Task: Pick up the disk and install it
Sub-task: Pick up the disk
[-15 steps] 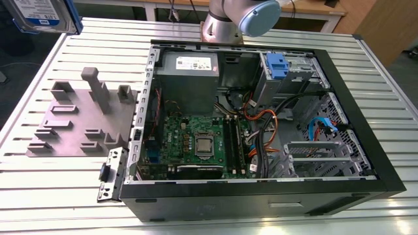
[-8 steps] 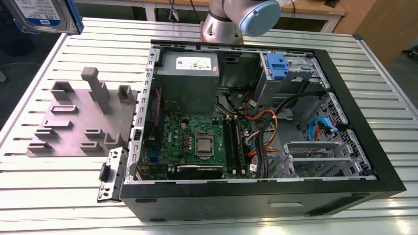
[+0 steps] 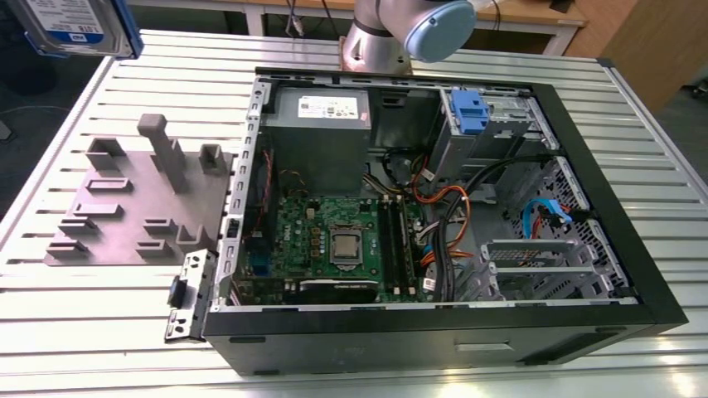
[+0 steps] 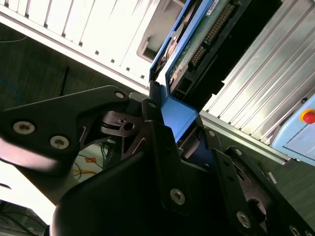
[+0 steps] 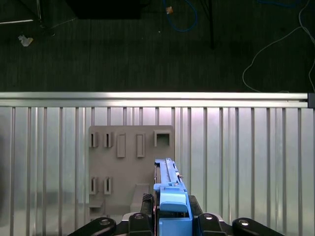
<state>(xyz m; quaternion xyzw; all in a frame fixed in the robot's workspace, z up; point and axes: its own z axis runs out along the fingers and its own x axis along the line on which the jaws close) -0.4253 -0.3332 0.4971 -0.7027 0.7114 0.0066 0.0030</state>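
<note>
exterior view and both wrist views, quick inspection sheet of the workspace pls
surface: slatted metal table, carrying an open computer case and a grey holder plate
job's things: the disk is held off the table at the exterior view's left, not in the case
clutter: nothing seen
grippers: gripper, fingers shut on the disk's blue carrier frame
cables: orange and blue cables inside the case; loose cables on the floor
surroundings: dark floor beyond the table edge; wooden desk behind
</note>
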